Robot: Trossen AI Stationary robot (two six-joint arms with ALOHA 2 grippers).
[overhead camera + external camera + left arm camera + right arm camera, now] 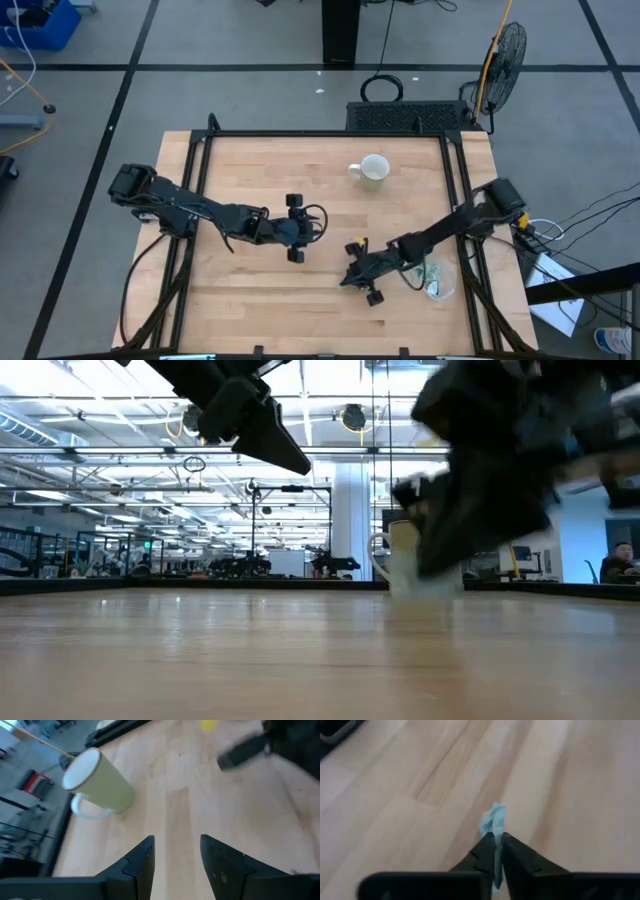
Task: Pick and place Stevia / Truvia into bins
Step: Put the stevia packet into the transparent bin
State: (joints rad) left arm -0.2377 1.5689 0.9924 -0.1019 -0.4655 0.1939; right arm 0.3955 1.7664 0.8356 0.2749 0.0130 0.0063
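High view, surface: pale wooden plank table [250,290] in a black metal frame, on a grey floor crossed by dark lines; a black fan stands beyond the far right corner.
Low view, room: large hall with ceiling lights, glass partitions and a seated person at the right edge.
Mug: white handled mug [373,171] near the far edge, right of centre, standing upright.
Bin: small clear plastic tub with rounded corners [437,279] near the near right corner, holding pale green and white sachets [433,271]; their count cannot be made out.
Right end effector: right end effector [498,843], just left of the tub, pinched narrow on one pale green-white paper sachet [493,821], crumpled and standing up between the fingertips above bare wood.
Left end effector: left end effector [176,851], over the table's middle, fingers parted with nothing between them.
Hard to make out: right arm in the low view is a dark blur hiding most of the mug.
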